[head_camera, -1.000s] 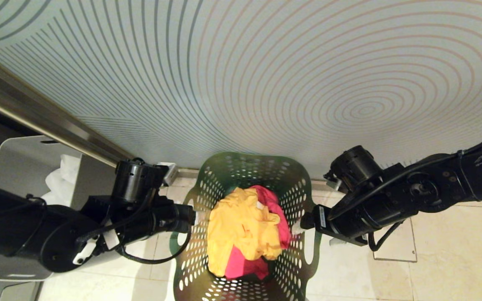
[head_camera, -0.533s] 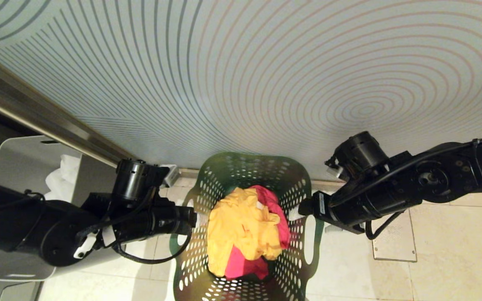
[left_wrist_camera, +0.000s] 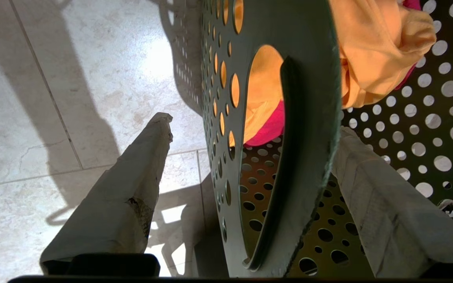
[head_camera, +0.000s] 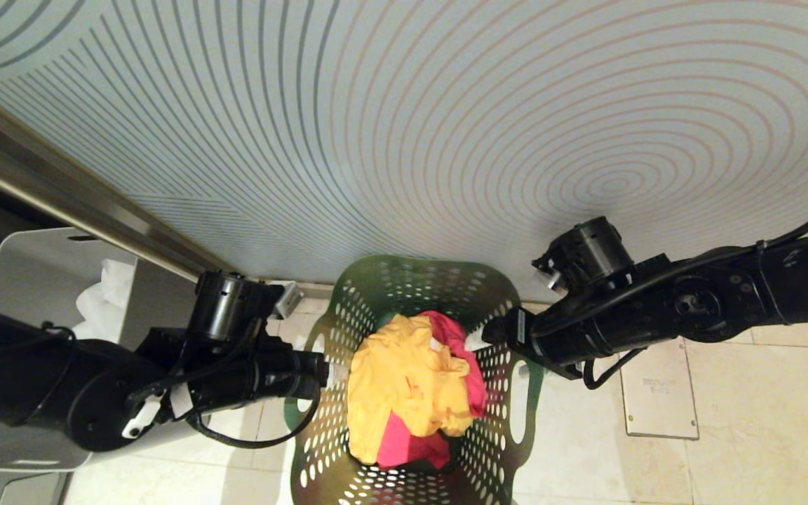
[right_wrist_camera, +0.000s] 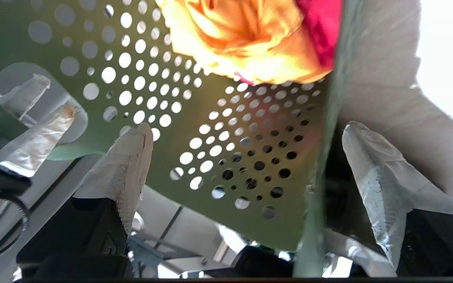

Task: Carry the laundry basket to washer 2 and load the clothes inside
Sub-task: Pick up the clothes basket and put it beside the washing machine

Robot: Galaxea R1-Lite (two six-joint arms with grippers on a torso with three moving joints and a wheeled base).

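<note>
Dark green perforated plastic laundry basket [head_camera: 414,382] sits between both arms; left gripper [left_wrist_camera: 250,157] and right gripper [right_wrist_camera: 246,157] each straddle opposite rims, jaws apart, unclamped.

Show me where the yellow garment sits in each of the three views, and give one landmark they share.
Head view: the yellow garment lies on top of the pile, low in the centre, inside the laundry basket.
Left wrist view: yellow garment at the upper right, also showing through the basket's oval handle cut-out.
Right wrist view: yellow garment at the top centre, above the perforated wall.
Shared landmark: the pink-red garment beside it.
</note>
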